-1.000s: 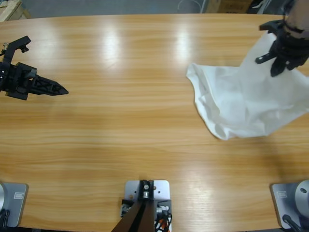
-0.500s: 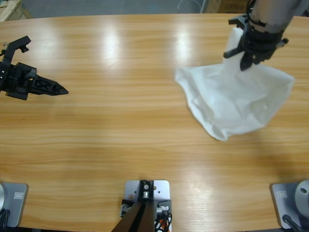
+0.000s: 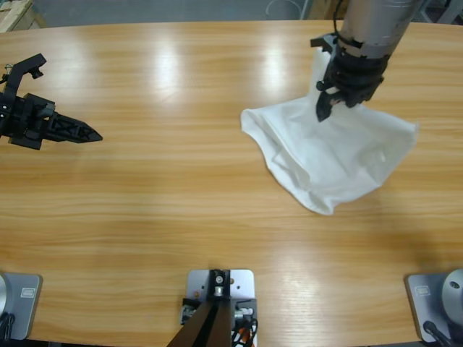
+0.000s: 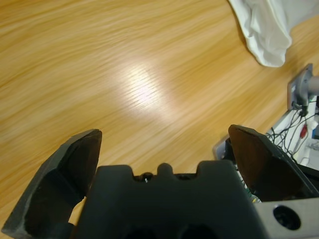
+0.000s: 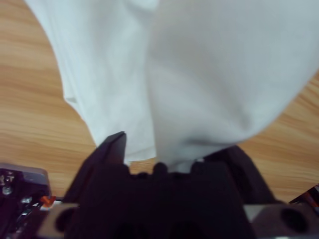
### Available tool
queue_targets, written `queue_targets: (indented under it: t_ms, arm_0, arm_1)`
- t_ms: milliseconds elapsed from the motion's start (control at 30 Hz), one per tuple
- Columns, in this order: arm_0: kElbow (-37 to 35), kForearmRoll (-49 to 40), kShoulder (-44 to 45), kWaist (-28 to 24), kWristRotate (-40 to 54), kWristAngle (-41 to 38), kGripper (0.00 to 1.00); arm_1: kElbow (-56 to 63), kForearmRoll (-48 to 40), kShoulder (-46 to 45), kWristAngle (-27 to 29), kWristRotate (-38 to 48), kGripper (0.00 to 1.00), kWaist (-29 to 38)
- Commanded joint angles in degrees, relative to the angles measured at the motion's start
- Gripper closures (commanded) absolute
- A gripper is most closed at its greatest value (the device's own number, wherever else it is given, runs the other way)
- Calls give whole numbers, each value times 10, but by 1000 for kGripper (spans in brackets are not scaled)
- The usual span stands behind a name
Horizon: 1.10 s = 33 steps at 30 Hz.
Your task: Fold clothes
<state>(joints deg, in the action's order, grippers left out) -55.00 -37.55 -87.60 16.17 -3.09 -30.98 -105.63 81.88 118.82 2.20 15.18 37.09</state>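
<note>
Your right gripper [image 3: 334, 101] is clamped on the T-shirt [image 3: 329, 155], lifting one part while the rest lies crumpled on the table [image 3: 181, 188], right of centre. Your left gripper [image 3: 85, 134] hovers at the far left, jaws spread wide, holding nothing.

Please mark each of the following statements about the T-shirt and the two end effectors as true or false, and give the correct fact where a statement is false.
1. The right end effector grips the white T-shirt. True.
2. The T-shirt lies flat and neatly folded. False: it is bunched, with one part lifted up by the right end effector.
3. The left end effector holds a sleeve of the T-shirt. False: it is open and holds nothing, far from the T-shirt.
4. Part of the T-shirt rests on the wooden table. True.
</note>
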Motion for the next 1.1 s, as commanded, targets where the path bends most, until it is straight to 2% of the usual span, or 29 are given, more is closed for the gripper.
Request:
queue_targets:
  t_ms: [33,400,567,700,800,900,1000,1100]
  arm_0:
    - [10,5,-3,3,9,-8,9]
    - [10,5,-3,3,9,-8,9]
    - [11,5,-5,3,10,-8,9]
    - [11,5,-7,3,10,-8,9]
    - [10,5,-10,3,11,-8,9]
    - [9,5,-14,4,12,-9,9]
    - [9,5,-14,4,12,-9,9]
    - [9,5,-13,4,11,-9,9]
  arm_1:
    - [4,5,45,-30,41,55,58]
    - [-21,-3,71,-75,94,55,150]
    - [-22,-39,52,-79,128,0,186]
    - [48,-107,-9,-52,152,0,208]
    - [67,-100,-61,-2,143,0,208]
    - [53,-50,-113,42,112,0,146]
    - [70,-39,-151,50,68,0,53]
    - [109,-48,-169,49,46,19,-10]
